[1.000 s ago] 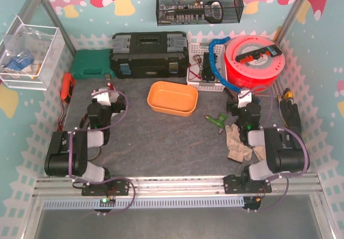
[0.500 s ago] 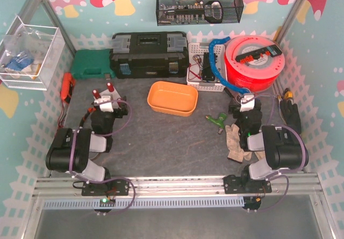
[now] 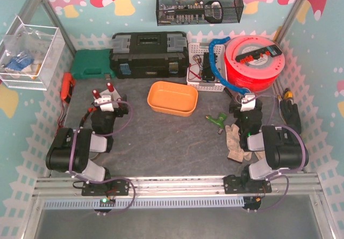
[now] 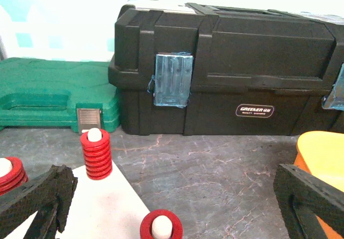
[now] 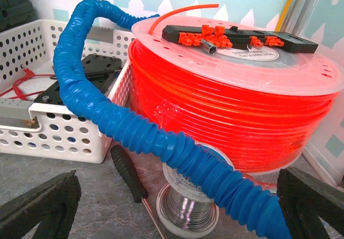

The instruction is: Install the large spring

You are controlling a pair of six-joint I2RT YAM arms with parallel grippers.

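Both arms have turned to face the back.
The left arm (image 3: 75,153) has swung out of its leftward slant, so its hand (image 4: 174,188) now sits just in front of the red springs (image 4: 97,154) and points across the desk (image 3: 161,137). The right arm (image 3: 282,150) has straightened a little, carrying its hand (image 5: 177,196) slightly rightward.

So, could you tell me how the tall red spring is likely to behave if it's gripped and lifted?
Its thick, closely stacked coils suggest the spring stays fairly stiff when pinched. It sits upright on a peg, so it probably must lift straight up. Round, it may roll if laid flat.
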